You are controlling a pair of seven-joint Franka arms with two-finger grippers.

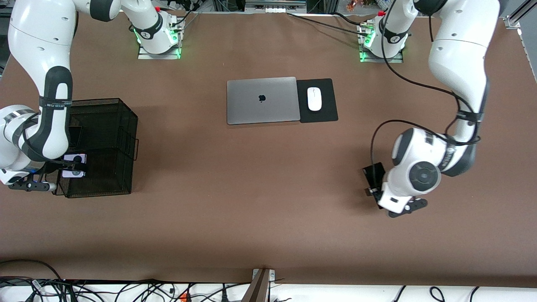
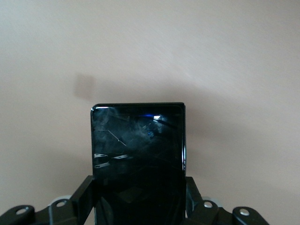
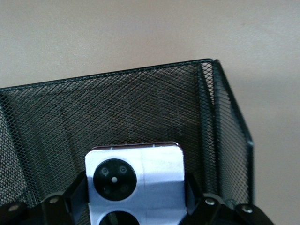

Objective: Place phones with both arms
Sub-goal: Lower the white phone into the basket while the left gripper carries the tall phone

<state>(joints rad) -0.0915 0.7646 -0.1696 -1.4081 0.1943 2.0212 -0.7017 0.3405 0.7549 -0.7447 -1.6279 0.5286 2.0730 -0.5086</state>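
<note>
Left gripper [image 1: 374, 191] clamped on long black slab phone [image 2: 137, 145], held over bare table [image 1: 268, 209] toward left arm's end.
Right gripper [image 1: 74, 165] clamped on lilac-white phone [image 3: 136, 180], two black circles showing, inside black mesh basket [image 1: 121, 121] near table edge at right arm's end.
Silver laptop [image 1: 262, 100], white mouse [image 1: 314, 99] on black pad [image 1: 327, 111] mid-table, well apart from both.

long black slab [image 2: 137, 145]: glossy glass face, smudged, in my left grip
lilac-white phone [image 3: 138, 178]: smooth, satin back, in my right grip
basket [image 1: 121, 126]: black wire mesh, matt
laptop [image 1: 263, 100]: brushed silver metal
table [image 1: 251, 209]: matt brown covering
</note>
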